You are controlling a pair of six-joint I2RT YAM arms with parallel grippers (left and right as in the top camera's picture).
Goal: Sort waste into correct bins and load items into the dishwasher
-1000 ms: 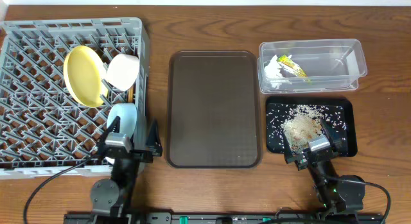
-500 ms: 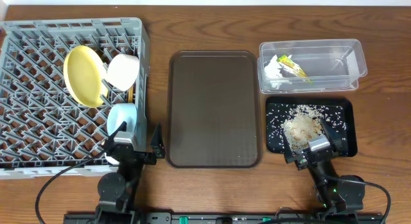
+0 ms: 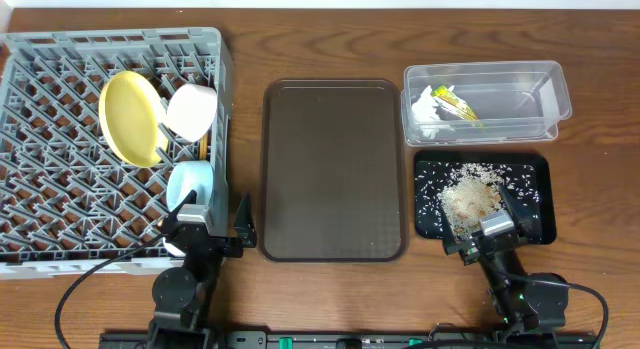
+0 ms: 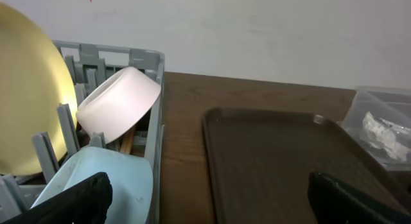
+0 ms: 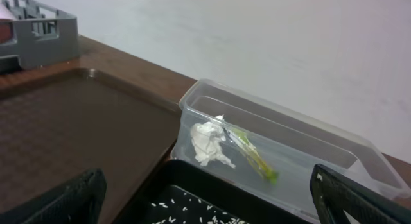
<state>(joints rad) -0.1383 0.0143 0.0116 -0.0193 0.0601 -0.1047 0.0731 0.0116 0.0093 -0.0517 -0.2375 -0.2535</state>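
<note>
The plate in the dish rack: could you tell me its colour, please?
The plate is yellow, clearest in the overhead view.

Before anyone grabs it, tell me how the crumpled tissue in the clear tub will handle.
Crumpled and thin-looking, the tissue probably squashes under a grip and weighs little. Lying right beside the wrapper, it may drag that along.

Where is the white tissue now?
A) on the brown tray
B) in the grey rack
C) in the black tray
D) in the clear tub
D: the tissue lies inside the clear tub, beside the green-and-orange wrapper.
</note>
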